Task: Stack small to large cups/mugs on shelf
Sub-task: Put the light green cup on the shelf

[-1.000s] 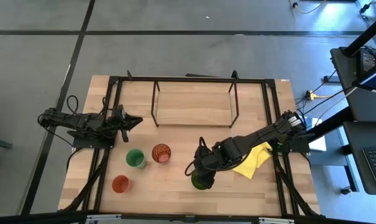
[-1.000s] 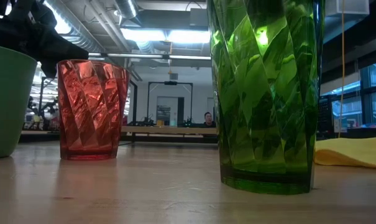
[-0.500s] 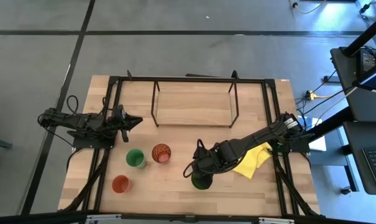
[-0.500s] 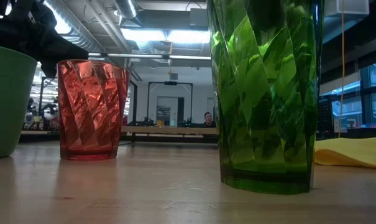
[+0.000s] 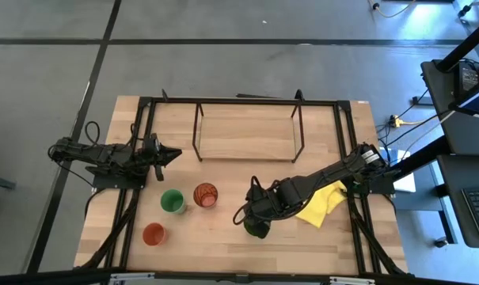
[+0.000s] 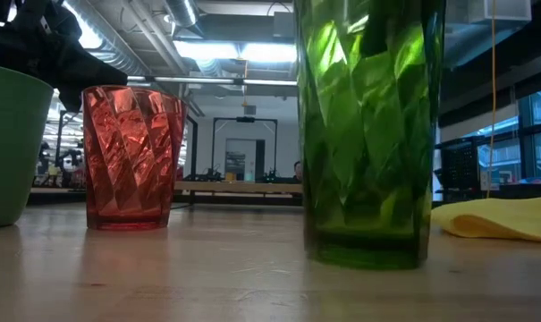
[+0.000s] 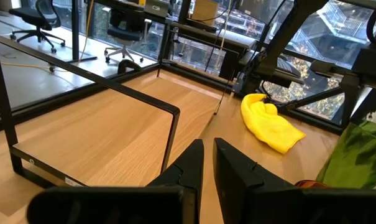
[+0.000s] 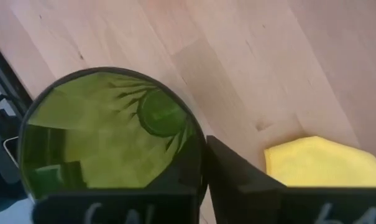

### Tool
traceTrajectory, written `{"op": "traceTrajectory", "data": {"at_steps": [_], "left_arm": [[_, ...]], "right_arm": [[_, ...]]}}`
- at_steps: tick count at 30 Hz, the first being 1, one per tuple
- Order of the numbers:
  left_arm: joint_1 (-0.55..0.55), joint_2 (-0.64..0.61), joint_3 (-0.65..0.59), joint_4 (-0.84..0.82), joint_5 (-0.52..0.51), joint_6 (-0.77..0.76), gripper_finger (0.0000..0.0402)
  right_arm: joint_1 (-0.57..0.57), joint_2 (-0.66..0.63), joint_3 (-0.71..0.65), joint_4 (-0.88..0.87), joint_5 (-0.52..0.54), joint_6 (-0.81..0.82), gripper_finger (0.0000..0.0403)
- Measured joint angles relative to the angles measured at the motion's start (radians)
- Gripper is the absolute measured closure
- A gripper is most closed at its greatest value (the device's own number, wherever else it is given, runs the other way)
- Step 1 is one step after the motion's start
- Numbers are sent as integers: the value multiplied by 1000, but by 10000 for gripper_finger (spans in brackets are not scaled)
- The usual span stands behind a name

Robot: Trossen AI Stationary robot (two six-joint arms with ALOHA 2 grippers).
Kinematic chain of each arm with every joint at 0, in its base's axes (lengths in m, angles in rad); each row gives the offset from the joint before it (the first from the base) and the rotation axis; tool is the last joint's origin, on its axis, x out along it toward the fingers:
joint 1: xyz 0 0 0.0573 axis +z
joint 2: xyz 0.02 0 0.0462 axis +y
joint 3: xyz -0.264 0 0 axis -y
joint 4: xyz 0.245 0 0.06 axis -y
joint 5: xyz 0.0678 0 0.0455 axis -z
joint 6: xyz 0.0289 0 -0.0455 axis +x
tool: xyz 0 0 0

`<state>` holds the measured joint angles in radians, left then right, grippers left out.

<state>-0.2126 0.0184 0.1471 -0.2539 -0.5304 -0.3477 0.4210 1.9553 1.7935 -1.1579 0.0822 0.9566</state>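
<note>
The tall olive-green cup [image 5: 257, 229] stands upright near the table's front middle, large in the low view [image 6: 368, 134]. My right gripper [image 5: 253, 222] is shut on it from above. The bright green cup [image 5: 172, 201], the translucent orange-brown cup [image 5: 205, 195] and the orange-red cup [image 5: 153, 233] stand on their bases on the table to its left. The shelf [image 5: 247, 136] stands on its black legs at the table's far middle, its board bare. My left gripper [image 5: 172, 153] hovers shut at the table's left, touching nothing. My right gripper pinches the olive-green cup's rim wall [image 8: 199, 146] on its right side, one finger [image 8: 175, 177] inside the cup and one finger [image 8: 237, 180] outside. The fingers come from above, pointing down. The cup is upright; its base [image 6: 364, 259] looks to be at the table top.
A crumpled yellow cloth [image 5: 322, 202] lies just right of the olive-green cup. Black rails [image 5: 346, 150] run along the table's left, right and far sides. Bare wood lies between the cups and the shelf.
My right gripper has come down a little onto the olive-green cup and shut on its rim. The cup has shifted slightly toward the table's left and far side, staying upright.
</note>
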Motion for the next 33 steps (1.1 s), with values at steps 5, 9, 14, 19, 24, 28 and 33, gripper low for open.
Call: {"op": "traceTrajectory", "data": {"at_steps": [5,9,14,19,24,28,33], "left_arm": [[0,0,0,0,0,0,372],[0,0,0,0,0,0,372],[0,0,0,0,0,0,372],[0,0,0,0,0,0,372],[0,0,0,2,0,0,372],[0,0,0,-3,-1,0,372],[0,0,0,-3,0,0,372]], "right_arm": [[-10,0,17,-4,-5,-22,388],[-39,1,90,-100,-6,-79,393],[-105,1,271,-357,40,-171,393],[-207,-26,364,-405,152,-262,393],[-354,-43,382,-410,190,-281,393],[-473,-48,378,-415,189,-232,390],[-592,-48,377,-414,181,-181,388]]}}
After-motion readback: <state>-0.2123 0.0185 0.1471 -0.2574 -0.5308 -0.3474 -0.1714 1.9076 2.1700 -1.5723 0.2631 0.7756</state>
